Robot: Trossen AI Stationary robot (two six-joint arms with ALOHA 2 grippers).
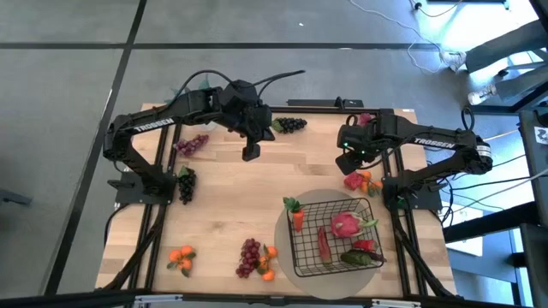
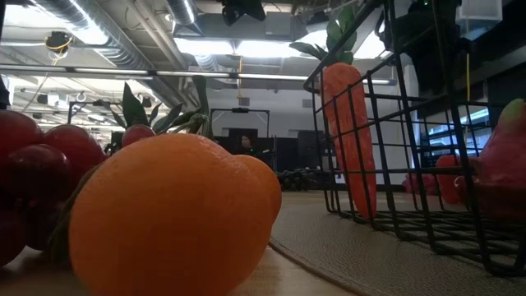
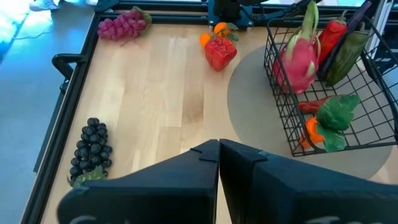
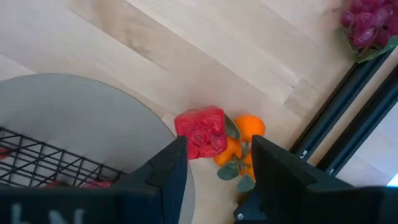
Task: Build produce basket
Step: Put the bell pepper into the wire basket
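The black wire basket [image 1: 301, 257] stands on a round grey mat [image 1: 287, 248] at the near right. In it lie a pink dragon fruit [image 1: 346, 225], red peppers [image 1: 324, 243] and a green pepper [image 1: 354, 257]. A carrot [image 1: 296, 216] stands upright at its far left corner, leaning on the wire [image 2: 349, 140]. My right gripper [image 1: 349, 162] hangs open, pointing down over a red pepper [image 4: 201, 132] and small oranges [image 4: 249, 127] that lie on the table beside the mat. My left gripper [image 1: 250, 152] is shut and holds nothing, up over the table's far middle [image 3: 219, 155].
Loose on the table are dark grapes [image 1: 291, 124] at the far edge, purple grapes [image 1: 190, 144], dark grapes [image 1: 186, 184] at the left, oranges [image 1: 181, 257], red grapes [image 1: 248, 257] with oranges at the near edge, and pink grapes [image 1: 366, 120] at the far right.
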